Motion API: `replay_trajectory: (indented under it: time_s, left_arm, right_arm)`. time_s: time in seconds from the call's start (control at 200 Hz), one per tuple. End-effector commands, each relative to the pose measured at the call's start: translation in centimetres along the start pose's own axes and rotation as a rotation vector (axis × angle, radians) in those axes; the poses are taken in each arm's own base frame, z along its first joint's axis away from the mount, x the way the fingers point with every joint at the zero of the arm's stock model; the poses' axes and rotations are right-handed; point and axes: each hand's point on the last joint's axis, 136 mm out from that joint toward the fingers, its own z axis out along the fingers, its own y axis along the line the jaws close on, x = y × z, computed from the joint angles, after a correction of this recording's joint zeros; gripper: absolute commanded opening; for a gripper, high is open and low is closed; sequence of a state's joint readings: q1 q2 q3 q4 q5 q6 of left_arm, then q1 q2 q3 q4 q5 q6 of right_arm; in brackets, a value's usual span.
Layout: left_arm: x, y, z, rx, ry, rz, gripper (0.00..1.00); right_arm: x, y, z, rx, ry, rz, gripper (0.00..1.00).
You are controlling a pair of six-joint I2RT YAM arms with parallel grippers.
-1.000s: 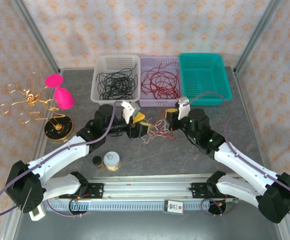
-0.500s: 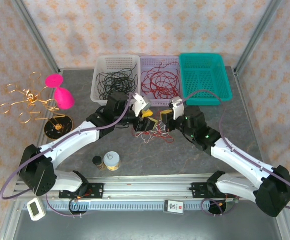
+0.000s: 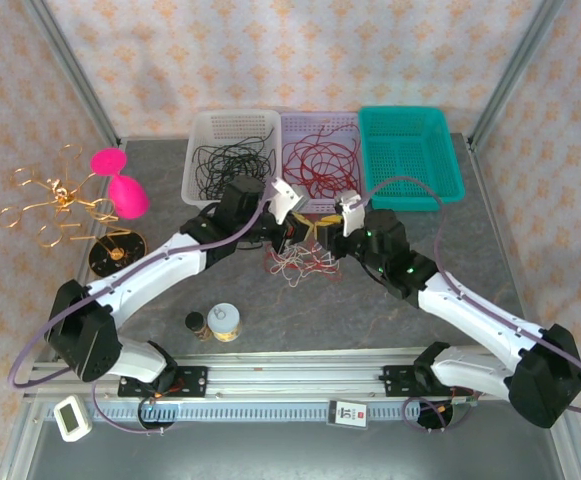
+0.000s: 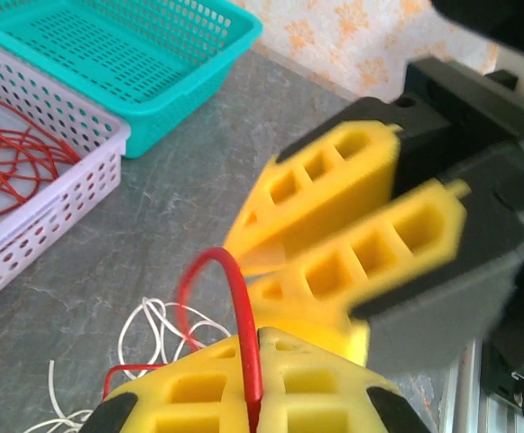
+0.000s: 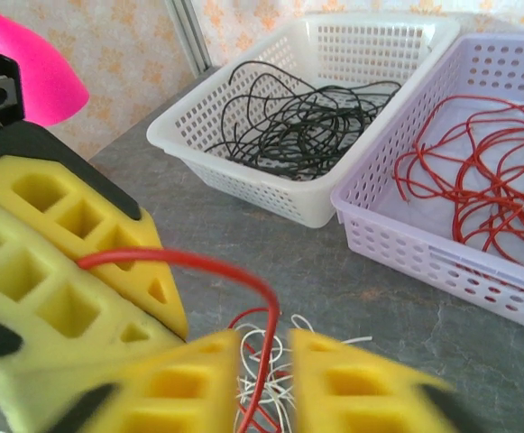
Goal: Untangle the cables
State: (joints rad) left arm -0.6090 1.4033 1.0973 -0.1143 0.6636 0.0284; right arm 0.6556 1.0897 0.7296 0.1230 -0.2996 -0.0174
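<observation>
A loose tangle of off-white and red cables (image 3: pixel 305 265) lies on the grey table in front of the baskets. My left gripper (image 3: pixel 292 238) hovers high above it, shut on a red cable (image 4: pixel 234 289) that arches up out of the pinch (image 4: pixel 260 332). My right gripper (image 3: pixel 327 238) faces it, almost touching. Its yellow fingers (image 5: pixel 189 374) stand open, and the same red cable (image 5: pixel 198 263) hangs down through the gap (image 5: pixel 266 341) without being pinched. White strands (image 5: pixel 271 388) lie below.
At the back stand a white basket (image 3: pixel 198 135) of black cables, a lilac basket (image 3: pixel 300 200) of red cables and a teal basket (image 3: pixel 440 190). A gold wire ornament (image 3: pixel 55 200), pink object (image 3: pixel 120 180), black disc (image 3: pixel 117 255) and two small jars (image 3: pixel 225 320) are at left.
My left gripper has moved over to my right one, high above the bundle, and shut on the red cable. My right gripper has opened and let go of that cable.
</observation>
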Motion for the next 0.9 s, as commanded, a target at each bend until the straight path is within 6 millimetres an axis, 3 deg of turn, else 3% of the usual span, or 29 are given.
replay_trajectory:
  time_s: [0.0, 0.085, 0.185, 0.31, 0.435, 0.536, 0.696, 0.896]
  left_arm:
    - [-3.2, -0.9, -1.8, -0.014, -0.074, 0.017, 0.0]
    - [-3.9, -1.2, -2.2, -0.009, -0.08, 0.022, 0.0]
    - [-5.2, -1.7, -3.1, -0.01, -0.11, 0.038, 0.0]
    - [-7.0, -2.5, -4.3, -0.005, -0.151, 0.061, 0.0]
    - [-9.1, -2.0, -5.9, -0.085, -0.194, 0.097, 0.0]
    - [-11.1, -2.1, -7.3, -0.126, -0.241, 0.131, 0.0]
    - [-14.4, -2.9, -9.8, -0.156, -0.349, 0.177, 0.0]
    - [-18.6, -3.8, -12.9, -0.205, -0.453, 0.239, 0.0]
  right_arm:
    - [-0.3, 0.9, 0.4, -0.068, -0.075, 0.03, 0.55]
    - [1.6, 2.5, 1.3, -0.184, -0.052, 0.061, 0.62]
    - [4.1, 1.8, 2.7, -0.178, -0.02, 0.112, 0.62]
    - [6.8, 1.0, 4.4, -0.16, 0.031, 0.143, 0.56]
    - [9.5, 0.9, 5.4, -0.177, 0.103, 0.184, 0.5]
    - [11.3, 0.2, 5.5, -0.143, 0.131, 0.23, 0.43]
    - [13.4, -2.8, 4.9, 0.01, 0.133, 0.272, 0.24]
    - [15.9, -5.3, 4.1, 0.132, 0.156, 0.296, 0.26]
